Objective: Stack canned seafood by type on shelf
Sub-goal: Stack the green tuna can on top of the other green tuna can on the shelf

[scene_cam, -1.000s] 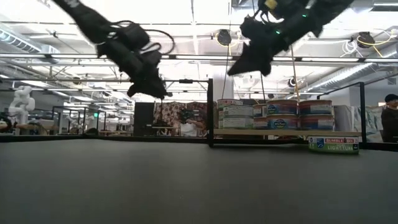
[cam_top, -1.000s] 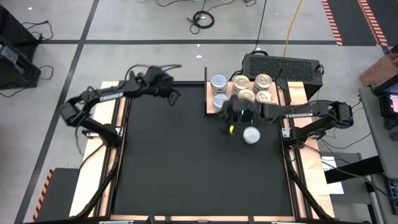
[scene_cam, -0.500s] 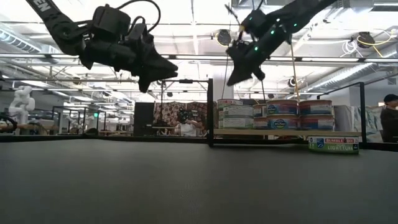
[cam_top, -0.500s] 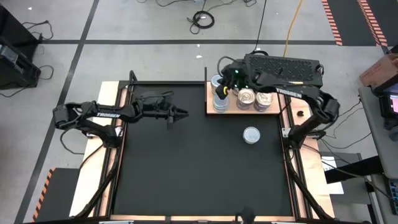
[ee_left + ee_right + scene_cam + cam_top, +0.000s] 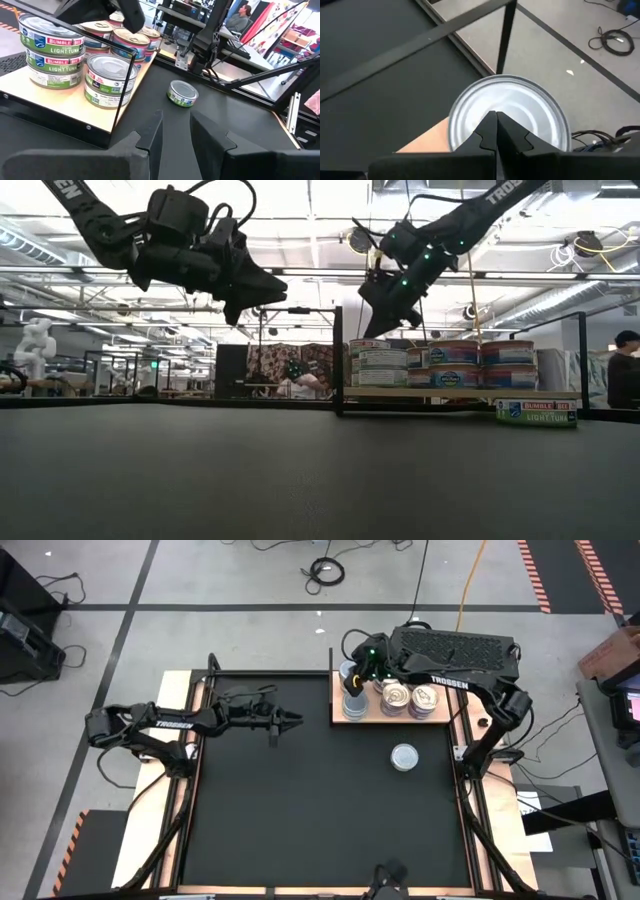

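Observation:
The wooden shelf (image 5: 385,718) at the far right carries canned seafood: silvery-topped tins (image 5: 352,706) in stacks at its left end and gold-topped tins (image 5: 410,697) to their right, each stacked tin resting on the lid below. One loose silvery tin (image 5: 404,756) lies flat on the black mat before the shelf. My right gripper (image 5: 353,681) is shut and hangs over the far-left silvery stack (image 5: 510,115), clear of it in the low view (image 5: 384,318). My left gripper (image 5: 292,721) is open and points level toward the shelf above the mat, with nothing between its fingers (image 5: 176,127).
A thin black post (image 5: 339,360) stands at the shelf's left edge, between my left gripper and the tins. A black box (image 5: 455,648) sits behind the shelf. The black mat (image 5: 300,810) spreads out toward the near edge.
My right gripper, shut throughout, has swung from above the mat near the loose tin toward the far edge and the left, and now stands over the shelf's far-left stack. My left gripper came toward the near edge, tipped from pointing down to level, then kept still.

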Robot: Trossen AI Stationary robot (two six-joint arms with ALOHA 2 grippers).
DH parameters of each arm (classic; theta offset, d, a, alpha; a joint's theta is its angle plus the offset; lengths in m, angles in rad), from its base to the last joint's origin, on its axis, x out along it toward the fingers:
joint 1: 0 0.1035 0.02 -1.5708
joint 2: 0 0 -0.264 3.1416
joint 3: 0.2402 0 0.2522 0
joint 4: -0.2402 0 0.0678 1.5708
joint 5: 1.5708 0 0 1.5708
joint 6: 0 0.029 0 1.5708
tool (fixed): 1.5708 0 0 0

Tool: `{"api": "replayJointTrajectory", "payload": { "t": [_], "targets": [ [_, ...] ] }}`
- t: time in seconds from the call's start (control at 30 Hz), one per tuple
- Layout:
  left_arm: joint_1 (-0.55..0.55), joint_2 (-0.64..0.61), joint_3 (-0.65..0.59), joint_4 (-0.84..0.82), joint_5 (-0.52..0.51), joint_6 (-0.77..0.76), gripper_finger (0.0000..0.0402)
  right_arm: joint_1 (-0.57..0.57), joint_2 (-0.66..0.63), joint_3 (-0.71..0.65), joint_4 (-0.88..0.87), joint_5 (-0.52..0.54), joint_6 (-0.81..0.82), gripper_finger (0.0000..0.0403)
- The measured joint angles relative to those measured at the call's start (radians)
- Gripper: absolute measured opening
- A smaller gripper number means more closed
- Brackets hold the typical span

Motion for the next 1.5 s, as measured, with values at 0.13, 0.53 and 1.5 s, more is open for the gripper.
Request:
{"api": "replayJointTrajectory", "payload": {
  "t": [0.13,0.53,1.5],
  "targets": [
    [0.000,0.000,0.000,0.000,-0.002,0.000,0.0099,0.000,0.001,0.000,0.025,0.005,-0.021,0.0000],
    [0.000,0.001,0.000,-0.003,-0.003,0.026,0.0099,-0.006,0.001,0.000,-0.002,0.006,-0.032,0.0000],
    [-0.004,0.001,0.001,-0.004,-0.003,0.020,0.0100,0.016,-0.110,-0.003,-0.082,0.006,-0.083,0.0000]
  ]
}}
